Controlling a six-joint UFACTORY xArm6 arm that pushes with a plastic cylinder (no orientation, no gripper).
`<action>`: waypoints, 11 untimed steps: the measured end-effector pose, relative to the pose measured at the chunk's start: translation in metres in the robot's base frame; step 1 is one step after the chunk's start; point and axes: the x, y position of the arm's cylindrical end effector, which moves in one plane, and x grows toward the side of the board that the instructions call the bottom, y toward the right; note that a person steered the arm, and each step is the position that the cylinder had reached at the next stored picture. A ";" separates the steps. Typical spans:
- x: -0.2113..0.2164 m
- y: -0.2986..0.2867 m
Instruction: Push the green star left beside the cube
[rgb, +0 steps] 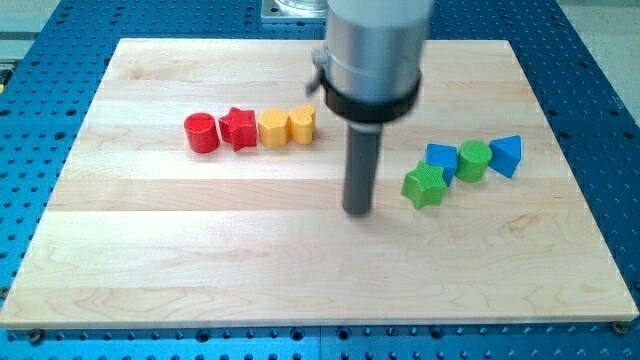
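The green star (424, 186) lies on the wooden board at the view's right of centre. A blue cube (441, 158) touches its upper right side. A green cylinder (474, 160) and a blue triangular block (506, 155) continue that row to the right. My tip (357, 211) rests on the board about a star's width to the left of the green star, not touching it.
A row of blocks sits at the upper left of centre: a red cylinder (201, 132), a red star (238, 128), a yellow hexagon (273, 128) and a yellow heart-like block (302, 124). The wooden board (200, 250) lies on a blue perforated table (30, 110).
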 end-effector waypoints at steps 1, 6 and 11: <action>0.020 0.062; -0.031 0.062; -0.036 0.028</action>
